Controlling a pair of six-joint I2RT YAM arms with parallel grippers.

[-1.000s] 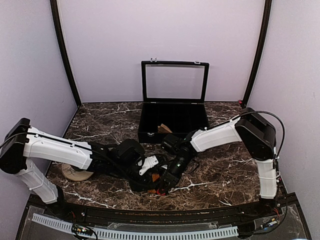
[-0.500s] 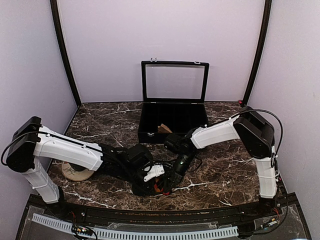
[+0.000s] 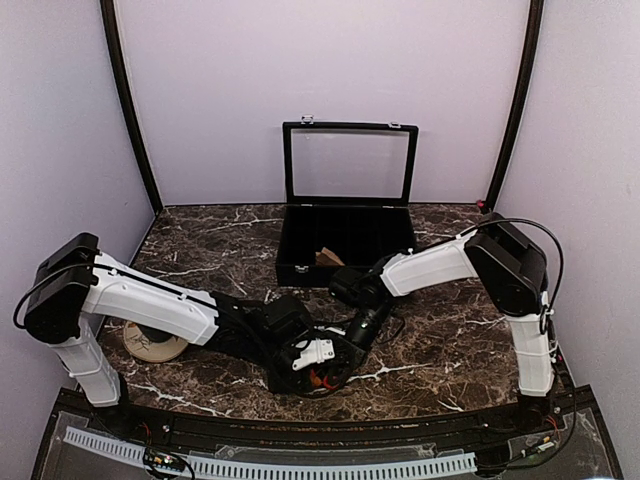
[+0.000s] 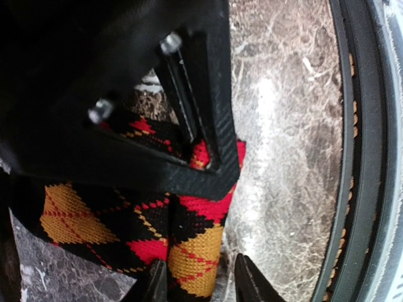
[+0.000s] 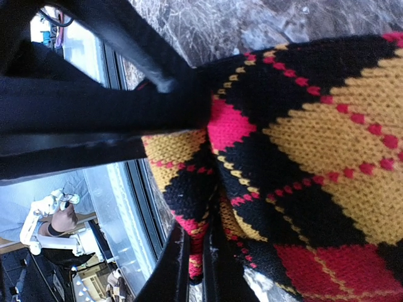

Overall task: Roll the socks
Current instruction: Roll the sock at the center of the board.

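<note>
Sock (image 4: 189,251) outside case (image 3: 295,272), tan item (image 3: 327,257) inside

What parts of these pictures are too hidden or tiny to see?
- Top view: sock mostly buried under left gripper and right gripper.
- Top view: tan thing in the box, too small to name.
- Right wrist view: sock runs off the right edge.

The dark veined marble table (image 3: 440,330) carries a black, open-lidded display case (image 3: 300,272) at the back, a tan object (image 3: 150,345) at left, and an argyle sock (image 4: 126,233) near the front.
</note>
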